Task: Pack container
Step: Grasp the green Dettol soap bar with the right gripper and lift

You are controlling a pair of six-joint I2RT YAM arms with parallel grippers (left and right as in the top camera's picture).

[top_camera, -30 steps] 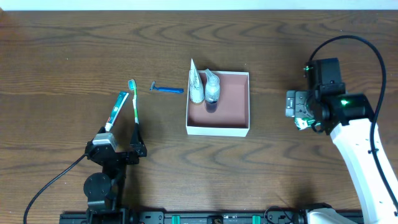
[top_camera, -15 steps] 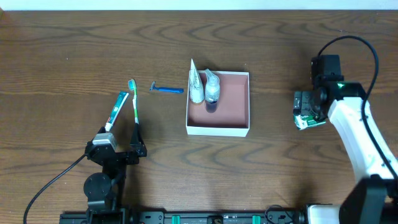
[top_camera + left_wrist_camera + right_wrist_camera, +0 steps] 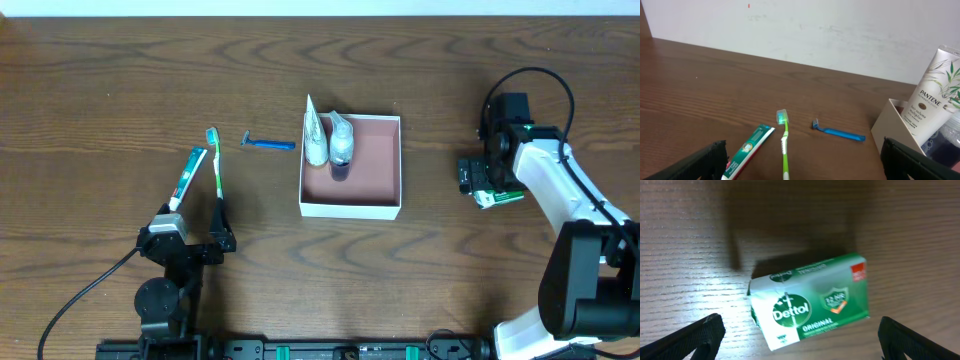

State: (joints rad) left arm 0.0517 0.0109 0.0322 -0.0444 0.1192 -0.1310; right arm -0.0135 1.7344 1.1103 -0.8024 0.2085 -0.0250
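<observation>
We see the right jaws spread wide and gripping nothing, their two tips at the lower corners of the right wrist view, with a green-and-white Detol soap box (image 3: 810, 302) lying flat on the brown wooden surface (image 3: 100, 100) between and beyond them, apart from both tips. From overhead, the soap box (image 3: 497, 197) sits beside the white right arm (image 3: 560, 190) at the right side of the surface, well apart from the container (image 3: 350, 207). The left jaws are also wide open and empty, low at the near left. Just ahead of them we see a toothpaste tube (image 3: 747, 152) and a green toothbrush (image 3: 785, 145) lying side by side, and farther on a blue razor (image 3: 840, 132), near the container's left wall. The container stands near the middle of the surface, white outside and dusty pink within. Inside, a white Pantene tube (image 3: 935, 95) and a clear bottle (image 3: 341, 140) lean at its far left corner; the rest of its floor is bare.
</observation>
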